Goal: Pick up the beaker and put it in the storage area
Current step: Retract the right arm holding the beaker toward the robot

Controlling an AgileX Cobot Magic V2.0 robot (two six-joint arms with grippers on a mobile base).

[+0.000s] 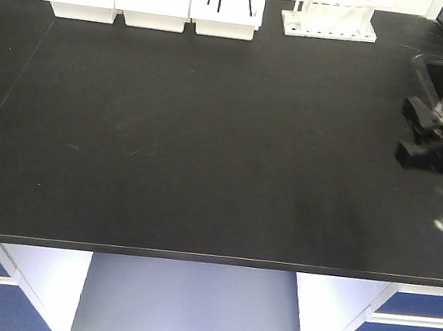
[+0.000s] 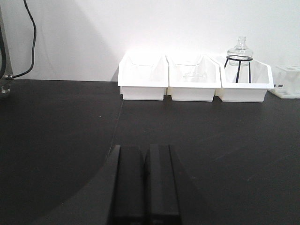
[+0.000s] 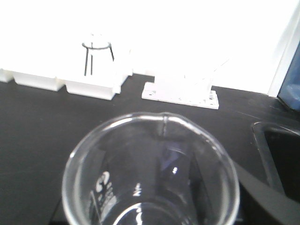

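Front and wrist views of a black lab bench (image 1: 210, 131). Three white bins (image 1: 153, 1) and a white test-tube rack (image 1: 330, 25) line its rear edge.

Your right gripper (image 1: 432, 128) is at the bench's right edge, toward the rear corner. It carries the beaker (image 3: 150, 173), which looks raised off the surface. In the right wrist view the clear glass fills the lower frame, rim up and pouring lip pointing toward the rear edge. A dark finger (image 3: 262, 201) lies against its right wall. The other finger is hidden behind the glass, so the grip is judged closed on the beaker's body below the rim.

Your left gripper (image 2: 146, 187) is low over the bench, facing the bins. Its two fingers are pressed together with nothing between them.

The storage area does not appear in any view. This bench, with its bins and rack, is not it.

Expect the beaker to be light, rigid, smooth and breakable. Glass gives no bite, so it may slip or rotate if you swing quickly or loosen the squeeze. The straight wall below the flared rim is the sound place to hold, as the flare would catch a slide. Avoid clamping on the rim or lip, which are the thinnest parts. Set it down gently and upright.
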